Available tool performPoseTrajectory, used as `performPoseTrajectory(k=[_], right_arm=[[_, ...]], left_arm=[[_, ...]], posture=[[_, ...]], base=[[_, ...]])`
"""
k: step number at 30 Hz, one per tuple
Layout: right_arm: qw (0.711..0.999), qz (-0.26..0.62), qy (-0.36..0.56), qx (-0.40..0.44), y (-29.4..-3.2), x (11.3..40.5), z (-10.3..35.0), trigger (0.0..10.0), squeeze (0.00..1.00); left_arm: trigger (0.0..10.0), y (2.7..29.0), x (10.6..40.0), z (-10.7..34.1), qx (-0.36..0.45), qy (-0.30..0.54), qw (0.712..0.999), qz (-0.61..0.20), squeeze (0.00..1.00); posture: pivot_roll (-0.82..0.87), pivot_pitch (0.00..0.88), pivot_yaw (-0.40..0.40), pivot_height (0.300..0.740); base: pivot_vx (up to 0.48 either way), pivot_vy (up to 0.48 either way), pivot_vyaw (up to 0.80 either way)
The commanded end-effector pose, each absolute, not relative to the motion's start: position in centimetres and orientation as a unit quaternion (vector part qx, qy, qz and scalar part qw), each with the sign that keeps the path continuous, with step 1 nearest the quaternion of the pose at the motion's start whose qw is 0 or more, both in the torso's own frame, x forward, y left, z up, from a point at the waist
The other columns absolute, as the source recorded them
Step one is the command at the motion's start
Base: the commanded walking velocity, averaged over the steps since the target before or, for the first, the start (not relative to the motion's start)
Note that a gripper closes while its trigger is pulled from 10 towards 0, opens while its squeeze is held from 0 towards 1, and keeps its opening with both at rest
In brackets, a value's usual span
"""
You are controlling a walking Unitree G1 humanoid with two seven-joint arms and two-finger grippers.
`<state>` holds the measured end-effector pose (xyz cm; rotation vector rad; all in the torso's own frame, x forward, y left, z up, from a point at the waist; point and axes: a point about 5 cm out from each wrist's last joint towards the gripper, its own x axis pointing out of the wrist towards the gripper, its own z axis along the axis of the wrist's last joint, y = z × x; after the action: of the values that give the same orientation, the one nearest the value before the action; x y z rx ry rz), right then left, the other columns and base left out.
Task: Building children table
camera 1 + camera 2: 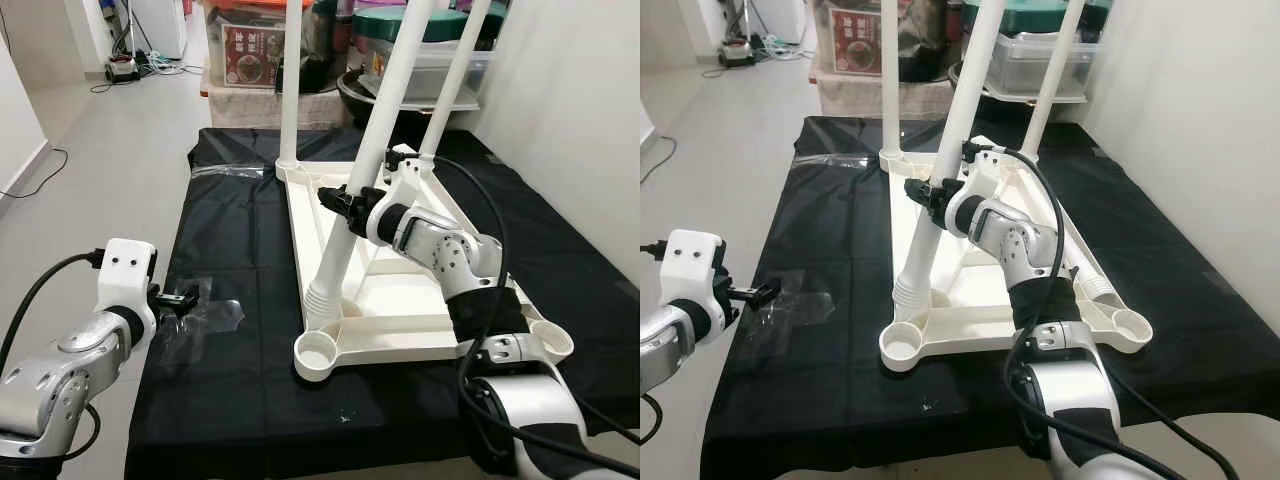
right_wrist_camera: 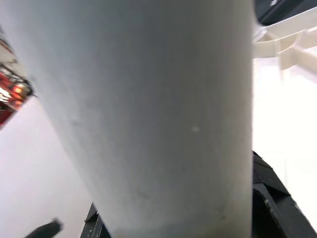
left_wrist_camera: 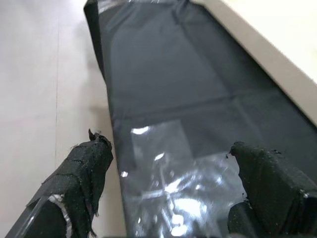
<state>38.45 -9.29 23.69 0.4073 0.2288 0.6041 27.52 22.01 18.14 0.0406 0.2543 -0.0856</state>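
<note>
Three white legs rise from an upturned white tabletop (image 1: 400, 300) that lies on a black cloth (image 1: 230, 380) spread over a raised table. Two legs (image 1: 291, 80) stand upright in the far corner sockets. The third leg (image 1: 370, 160) leans, its ribbed lower end resting on the tabletop just beside the empty near-left socket (image 1: 317, 352), and its top tilts away toward the far right. The ribbed end of a fourth leg, lying on the tabletop, sits by the near-right corner.

The right tool (image 1: 338, 203) is clamped on the leaning leg about midway up, its black fingers on either side of the tube; the right wrist view shows the white tube pressed close against the lens, with a dark finger (image 2: 270, 198) at its edge. The silver right arm reaches over the tabletop from the near right, with a black cable looping above it.

The left tool (image 1: 183, 298) hovers low over the left part of the cloth, well apart from the tabletop. Its fingers (image 3: 81, 173) are spread, with nothing between them. Below them lies a crumpled clear plastic wrapper (image 3: 178, 183); whether the fingertips touch it is hard to tell.

Beyond the cloth stand clear storage boxes (image 1: 250, 45) and a dark bowl-like thing (image 1: 360, 95), next to a white wall on the right. Grey floor tiles stretch off to the left.
</note>
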Motion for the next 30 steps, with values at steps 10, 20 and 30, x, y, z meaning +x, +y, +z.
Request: performPoseTrajectory(k=[10, 20, 30], right_arm=[[0.901, 0.337, 0.007, 0.274, -8.9, 38.1, 25.6, 10.0, 0.0], [0.845, 0.457, -0.035, 0.276, -8.5, 36.8, 27.0, 10.0, 0.0], [0.803, 0.537, -0.054, 0.251, -5.5, 35.4, 28.4, 10.0, 0.0]], left_arm=[[10.0, 21.1, 27.0, 19.1, 0.015, 0.062, 0.995, -0.078, 0.0], [10.0, 19.2, 23.7, 19.9, -0.022, 0.025, 0.956, -0.291, 0.0], [10.0, 19.5, 24.3, 19.7, 0.025, 0.023, 0.941, -0.336, 0.0]], posture=[[0.06, 0.0, -0.061, 0.74], [0.06, 0.0, -0.056, 0.74], [0.06, 0.0, -0.06, 0.74]], base=[[0.0, 0.0, 0.0], [0.0, 0.0, 0.0], [0.0, 0.0, 0.0]])
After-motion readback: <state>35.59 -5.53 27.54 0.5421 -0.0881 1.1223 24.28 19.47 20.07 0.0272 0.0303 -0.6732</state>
